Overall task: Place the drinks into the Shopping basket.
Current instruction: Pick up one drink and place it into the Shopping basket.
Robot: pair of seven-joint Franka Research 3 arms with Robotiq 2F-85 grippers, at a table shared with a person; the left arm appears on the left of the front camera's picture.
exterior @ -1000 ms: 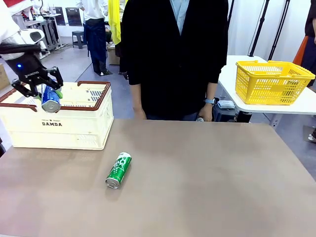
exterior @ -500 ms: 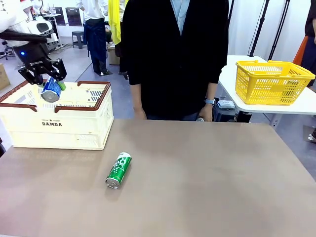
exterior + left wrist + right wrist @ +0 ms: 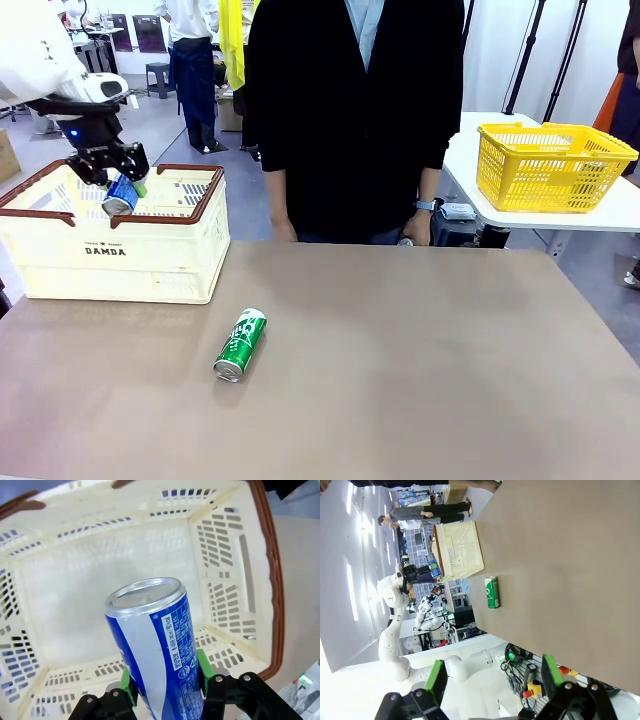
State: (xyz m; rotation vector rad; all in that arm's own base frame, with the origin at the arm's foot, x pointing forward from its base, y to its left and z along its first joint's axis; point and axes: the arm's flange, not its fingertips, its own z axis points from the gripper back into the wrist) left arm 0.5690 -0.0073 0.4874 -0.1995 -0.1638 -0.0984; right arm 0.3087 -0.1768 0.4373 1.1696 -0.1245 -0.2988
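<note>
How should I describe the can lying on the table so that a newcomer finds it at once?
Find the large cream-coloured plastic basket with brown handles on the left of the brown table. Near its right front corner, a slim green aluminium can with white lettering lies on its side. The other can, blue and white, hangs over the basket in the left tool.
</note>
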